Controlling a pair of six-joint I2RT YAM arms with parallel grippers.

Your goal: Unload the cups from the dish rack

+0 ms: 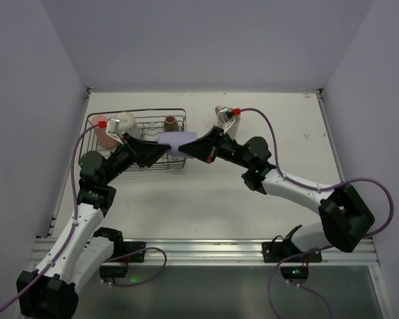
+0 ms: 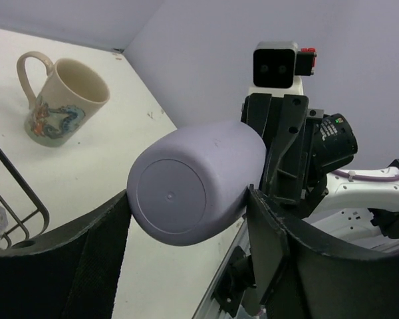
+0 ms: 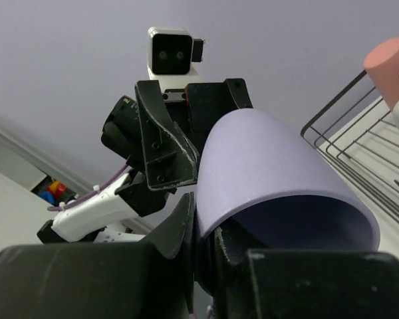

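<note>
"The lavender tumbler (image 1: 175,143): where is it in the top view?"

"I see it lying on its side between my two arms, at the right end of the dish rack (image 1: 146,127). My left fingers (image 1: 149,152) meet it from the left and my right fingers (image 1: 199,146) from the right. In the rack I make out the salmon-pink tumbler (image 1: 105,135) at the left end, a pale mug (image 1: 124,122) just beside it, and the brown cup (image 1: 170,123) toward the right. The cream printed mug (image 1: 223,114) stands on the table (image 1: 206,206) right of the rack, partly behind my right wrist."

"And the left wrist?"

"The tumbler's flat base faces me. My left fingers (image 2: 86,266) are opening around its body, one on each side, and it hangs above the table. Beyond it the cream printed mug (image 2: 56,100) stands upright."

"The right wrist?"

"My right fingers (image 3: 176,232) are pressed together on the tumbler's wall at the rim, one outside and one inside the mouth. The rack (image 3: 346,126) sits off to the right with the salmon-pink tumbler (image 3: 389,63) in it."
</note>
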